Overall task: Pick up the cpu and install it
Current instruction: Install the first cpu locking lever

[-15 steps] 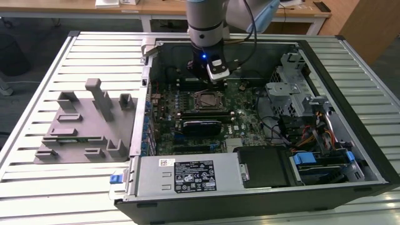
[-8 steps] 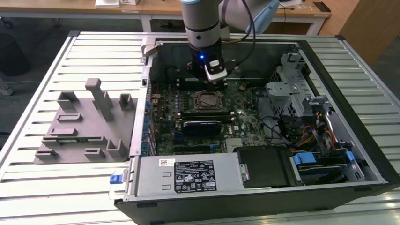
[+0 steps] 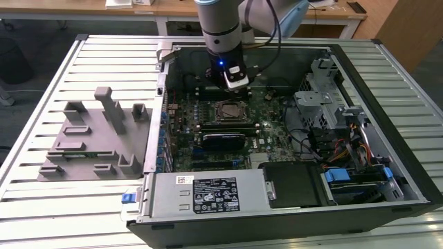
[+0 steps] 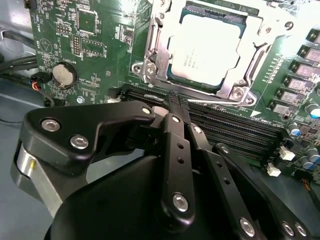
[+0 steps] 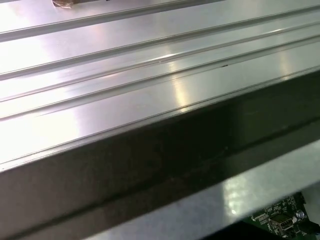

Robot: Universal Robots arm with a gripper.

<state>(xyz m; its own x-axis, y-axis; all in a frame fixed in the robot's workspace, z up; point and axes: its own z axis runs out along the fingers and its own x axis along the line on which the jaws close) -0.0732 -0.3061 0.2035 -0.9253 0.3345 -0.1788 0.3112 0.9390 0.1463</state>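
The cpu [image 4: 202, 50] lies flat in the motherboard socket [image 4: 156, 55], its silver top facing up inside the open metal frame. The exterior view shows the same cpu [image 3: 229, 110] at the middle of the green board. My gripper [image 4: 175, 100] hangs just above the black memory slots [image 4: 230, 127] beside the socket, its fingers pressed together with nothing between them. In the exterior view my gripper [image 3: 239, 92] stands a little behind the socket, over the board, inside the open computer case [image 3: 387, 129].
A grey box with a black label [image 3: 207, 192] fills the case's near corner. Drive cages and cables [image 3: 332, 119] stand at the exterior view's right. A grey parts fixture [image 3: 97, 140] sits on the slatted table [image 5: 125, 60]. A coin battery [image 4: 65, 75] is on the board.
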